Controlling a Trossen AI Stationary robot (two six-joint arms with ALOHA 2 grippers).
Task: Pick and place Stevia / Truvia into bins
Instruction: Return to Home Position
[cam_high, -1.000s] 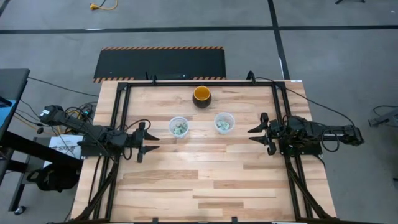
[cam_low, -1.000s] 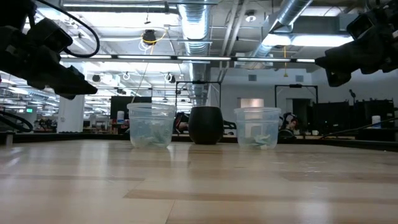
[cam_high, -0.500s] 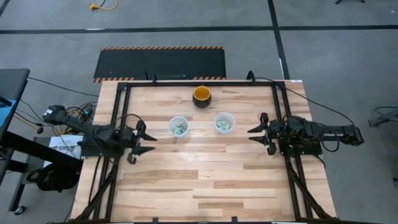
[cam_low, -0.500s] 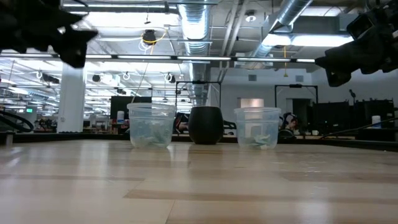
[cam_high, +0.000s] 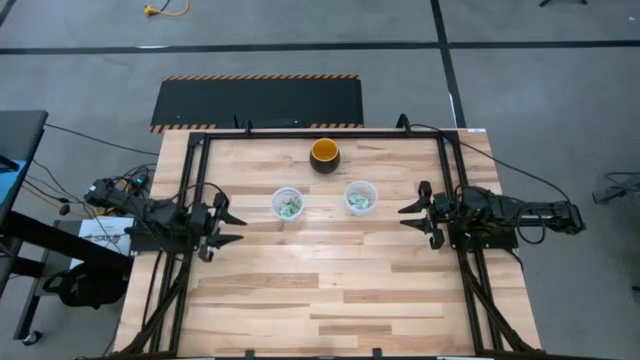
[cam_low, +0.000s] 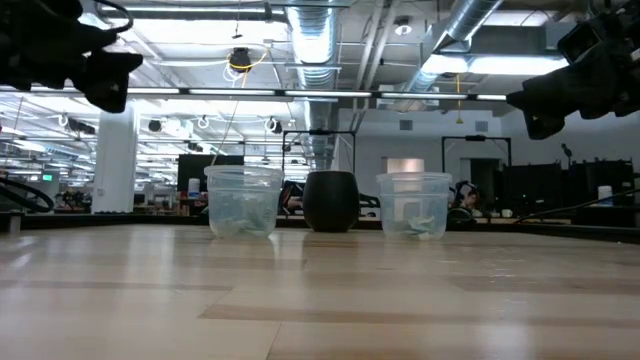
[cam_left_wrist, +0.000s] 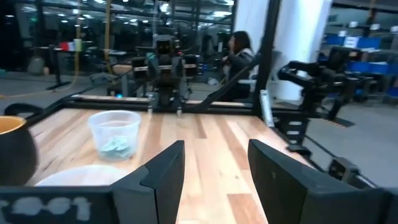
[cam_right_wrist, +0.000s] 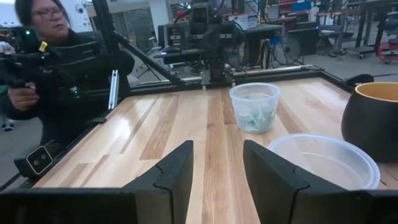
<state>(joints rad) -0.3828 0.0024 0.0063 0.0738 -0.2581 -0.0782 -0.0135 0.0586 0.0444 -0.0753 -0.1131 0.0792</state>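
My left claw (cam_high: 231, 225) hangs over the left side of the desk (cam_high: 320, 290), its fingers spread partway apart and clamped on nothing. They point inward toward the middle of the desk. My right claw (cam_high: 406, 216) sits over the right side, fingers likewise parted and empty, facing the left one across the boards. In the low view both claws are raised well above the wood.

Between them, a little toward the far edge, stand the two clear cups side by side, near each other but apart. The left cup (cam_high: 276, 203) is nearer my left claw and the right cup (cam_high: 348, 196) nearer my right. The Stevia sachets (cam_high: 290, 206) lie inside them, a pale green and white heap at the bottom of each. How many are in each I cannot tell.

Behind the cups, between them and the far edge, stands a dark bowl (cam_high: 324, 153) with an orange-yellow lining, upright and apart from both.

Past the desk's left side, my right wrist view shows a person (cam_right_wrist: 59, 59) in dark clothing.
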